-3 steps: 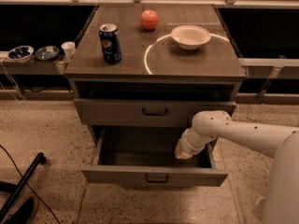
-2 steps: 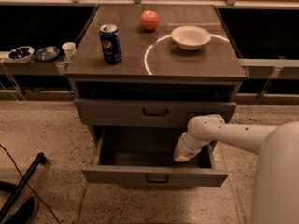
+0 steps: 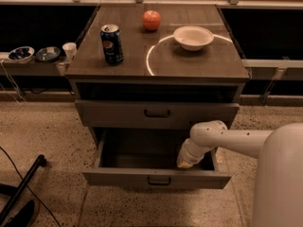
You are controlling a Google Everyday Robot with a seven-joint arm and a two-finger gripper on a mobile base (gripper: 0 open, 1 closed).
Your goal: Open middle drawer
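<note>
— Looking at the cabinet (image 3: 199, 65), where does the middle drawer (image 3: 118, 178) sit?

— Low at six o'clock. It stands well out from the carcass with its deep box open to view, and its black bar handle (image 3: 158, 180) is at the centre of the front.

— And the gripper (image 3: 185, 161)?

— Down inside that drawer, toward its four o'clock corner, close behind the front panel. The white arm (image 3: 236, 141) reaches in from three o'clock.

— How wide is it open, and has it hold of anything?

— It is shut. Whether it has hold of anything thin, I cannot tell.

— What lies above?

— Another drawer (image 3: 109, 113) with its own handle, nearly flush, and a dark slot over it. On the top are a blue soda can (image 3: 111, 43) at nine o'clock, a red apple (image 3: 151, 20) at twelve and a white bowl (image 3: 193, 37) at three o'clock, all apart from each other.

— Off to the side?

— At nine o'clock from the cabinet there is a low shelf (image 3: 28, 70) bearing two small dishes (image 3: 21, 54) and a white cup (image 3: 69, 50).
</note>
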